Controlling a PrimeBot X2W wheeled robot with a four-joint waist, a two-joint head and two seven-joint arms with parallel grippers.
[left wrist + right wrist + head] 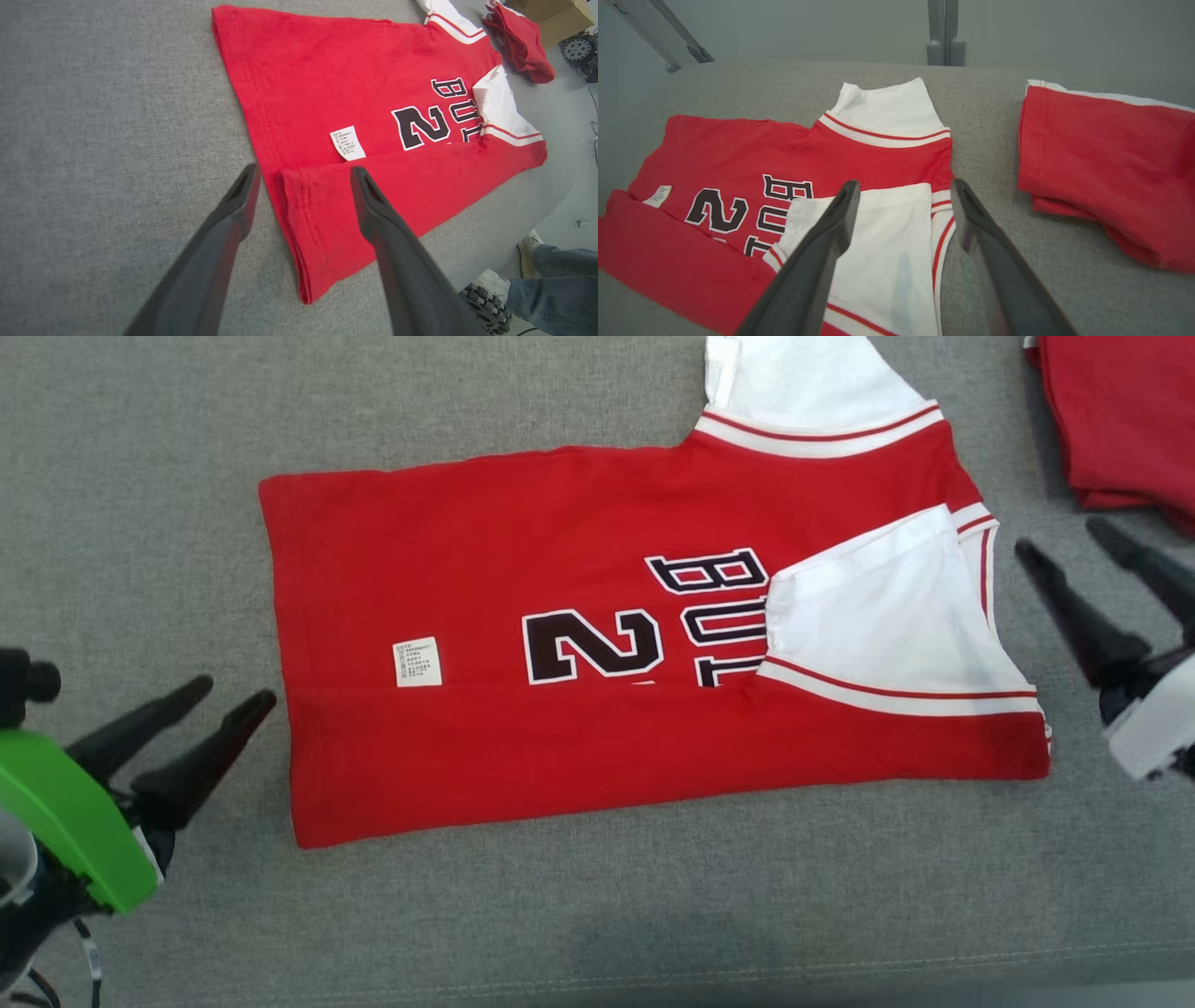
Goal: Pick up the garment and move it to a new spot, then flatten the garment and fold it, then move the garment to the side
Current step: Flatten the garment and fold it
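Garment [523, 541], a red jersey with white sleeves, lies flat across the middle of the grey cloth-covered desk [140, 476], its hem toward the robot's left and its shoulders toward the right. Its near long edge is folded up over the body in a strip, and one white sleeve [868, 616] is folded in over the front, covering part of the dark lettering beside a large "2". The other sleeve [803, 378] sticks out past the far edge. A small white care label [417, 661] shows just above the folded strip, near the hem. The left tool [233, 693] stands just beside the hem end, its two dark fingers spread apart and holding nothing; in the left wrist view they straddle the corner of the folded strip, and whether they touch the cloth cannot be told. The right tool [1061, 537] is likewise spread wide and empty, just off the shoulder end, between the garment and a second red cloth [1120, 420] bunched at the far right. In the left wrist view a person's shoe [490, 298] shows beyond the desk's edge.
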